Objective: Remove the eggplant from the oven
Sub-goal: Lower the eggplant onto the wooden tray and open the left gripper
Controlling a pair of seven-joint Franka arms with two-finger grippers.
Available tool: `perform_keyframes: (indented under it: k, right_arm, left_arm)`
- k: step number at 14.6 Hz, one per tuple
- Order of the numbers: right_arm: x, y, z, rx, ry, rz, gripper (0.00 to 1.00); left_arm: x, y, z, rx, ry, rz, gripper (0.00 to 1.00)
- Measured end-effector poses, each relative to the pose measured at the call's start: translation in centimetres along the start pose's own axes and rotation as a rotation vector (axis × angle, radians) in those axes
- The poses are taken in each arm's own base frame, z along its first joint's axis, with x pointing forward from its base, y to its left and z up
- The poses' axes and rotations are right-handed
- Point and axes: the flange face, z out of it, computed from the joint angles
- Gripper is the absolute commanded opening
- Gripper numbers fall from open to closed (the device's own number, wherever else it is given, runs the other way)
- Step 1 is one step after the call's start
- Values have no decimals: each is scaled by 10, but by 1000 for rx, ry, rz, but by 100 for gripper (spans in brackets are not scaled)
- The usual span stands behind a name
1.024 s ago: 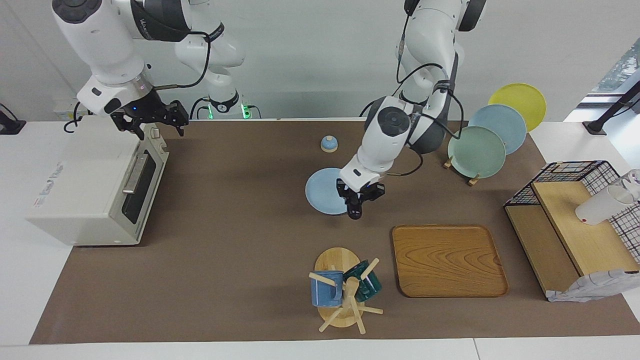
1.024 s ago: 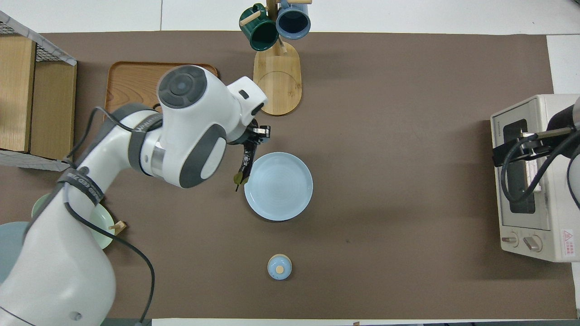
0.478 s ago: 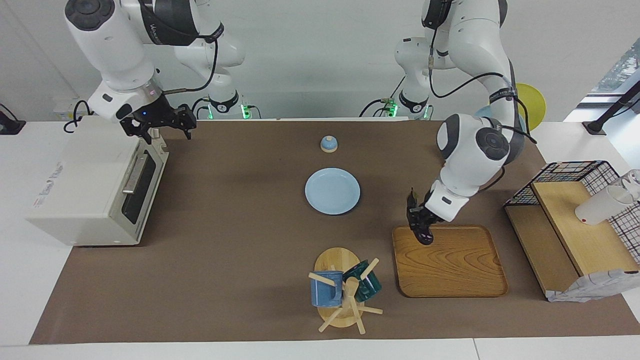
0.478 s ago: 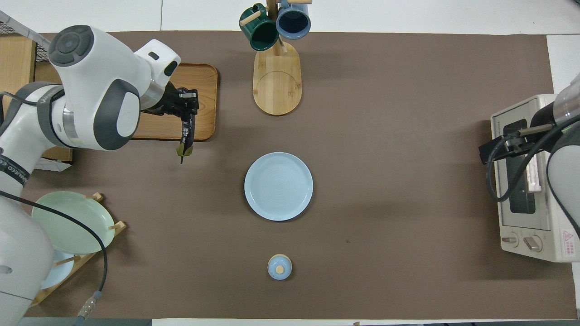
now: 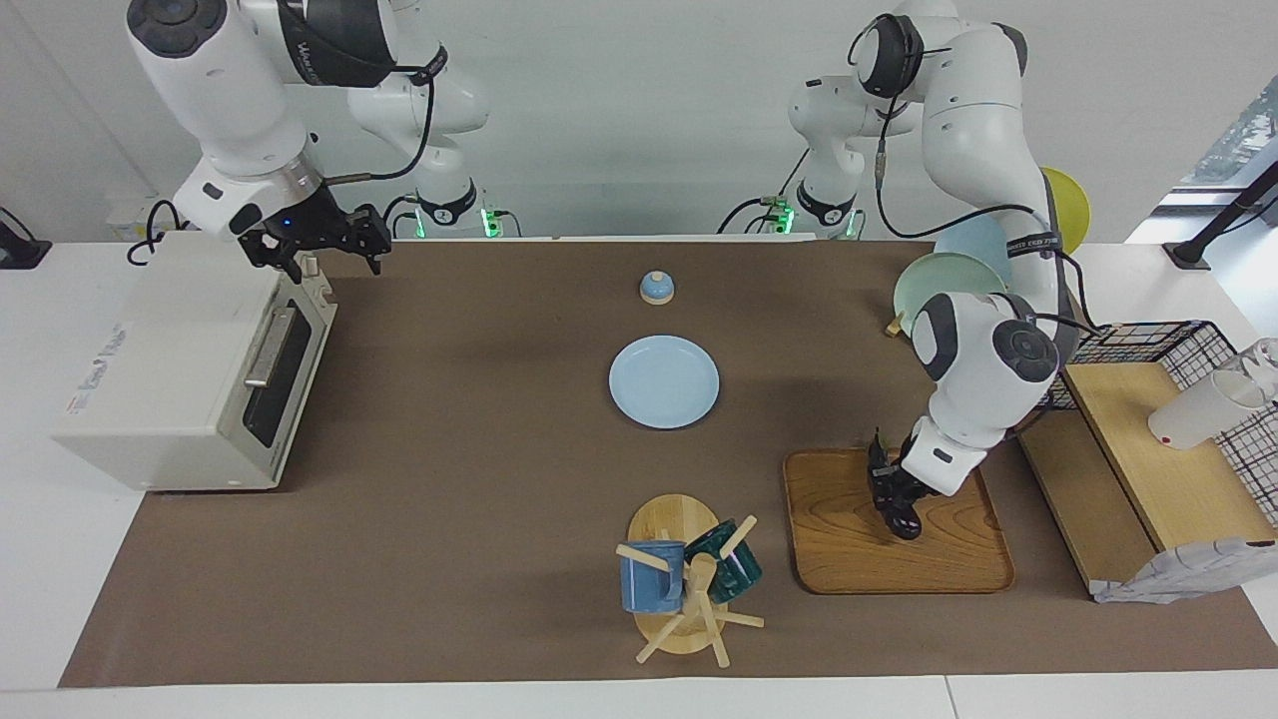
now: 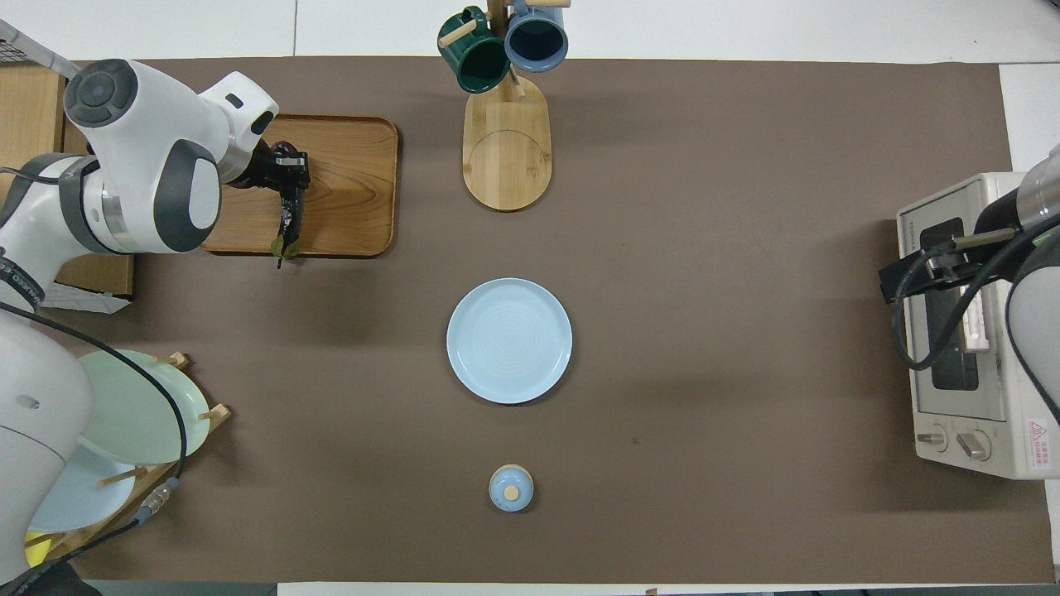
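The eggplant is dark and glossy, and my left gripper is shut on it. It hangs low over the wooden tray, stem end toward the robots. I cannot tell whether it touches the tray. In the overhead view the eggplant hangs from the left gripper over the tray. The cream-white oven stands at the right arm's end of the table with its dark glass door shut. My right gripper hovers over the middle of the oven's door-side top edge, and it also shows in the overhead view above the oven.
A light blue plate lies mid-table, with a small blue lid nearer the robots. A mug tree with two mugs stands beside the tray. A plate rack and a black wire basket shelf stand at the left arm's end.
My left arm has carried the eggplant from beside the blue plate to over the wooden tray and lowered it. My right gripper has stayed by the oven's top.
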Motion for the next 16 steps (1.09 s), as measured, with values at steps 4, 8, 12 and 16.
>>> perform_keyframes:
  k: [4,8,12,16]
  right_arm:
    - [-1,6,0,1,0,12,100]
    - [-2,8,0,2,1,17,100]
    - [-2,12,-1,3,2,24,100]
    - [-2,12,-1,3,2,24,100]
  left_arm:
    - [4,-4,0,0,33,15,0]
    - [4,-4,1,0,32,17,0]
    - [4,-5,1,23,34,36,100]
    - [6,-5,-2,32,35,44,100]
